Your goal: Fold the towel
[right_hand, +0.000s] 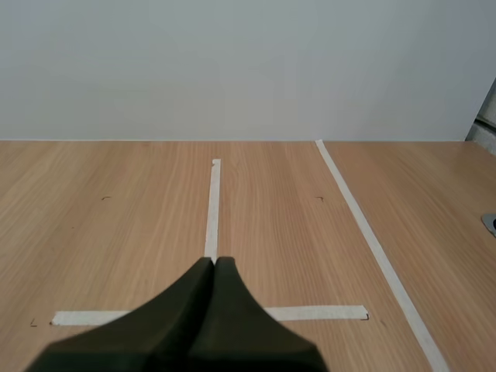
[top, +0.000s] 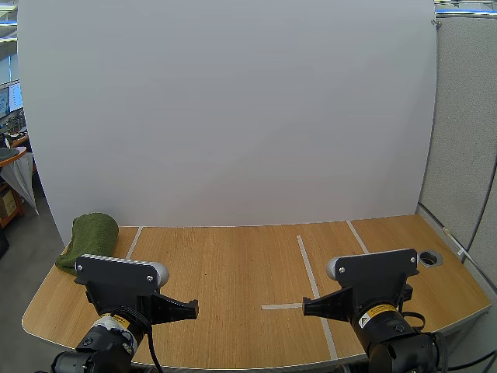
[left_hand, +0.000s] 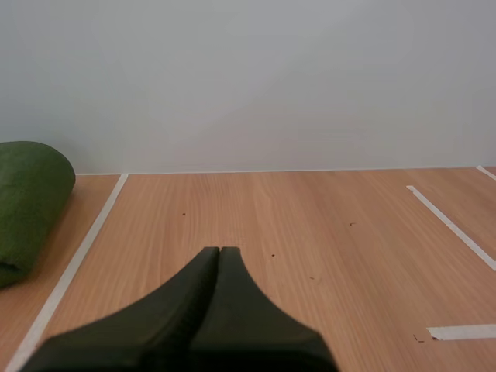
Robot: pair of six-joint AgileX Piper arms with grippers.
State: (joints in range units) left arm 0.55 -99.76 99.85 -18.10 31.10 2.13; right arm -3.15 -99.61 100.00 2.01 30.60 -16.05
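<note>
You have the wooden table (top: pixel 233 260) before you, with the green towel (top: pixel 89 237) bundled at its far left edge, just behind the left arm. Your left gripper (top: pixel 194 308) and right gripper (top: pixel 305 309) hover near the front, each with fingers pressed together and holding nothing. White tape strips (top: pixel 311 272) cross the wood by the right one.

You had a wooden table (top: pixel 233 264) with a white board (top: pixel 233 116) standing upright along its far edge. Pale tape lay flat on the wood: a left strip (top: pixel 133 242), a long middle strip (top: pixel 311 272), a short strip (top: pixel 281 306) lying crosswise by it, and a right strip (top: pixel 357 236). A round cable port (top: pixel 429 257) sat near the table's right edge, close to a grey partition (top: pixel 466 140).
</note>
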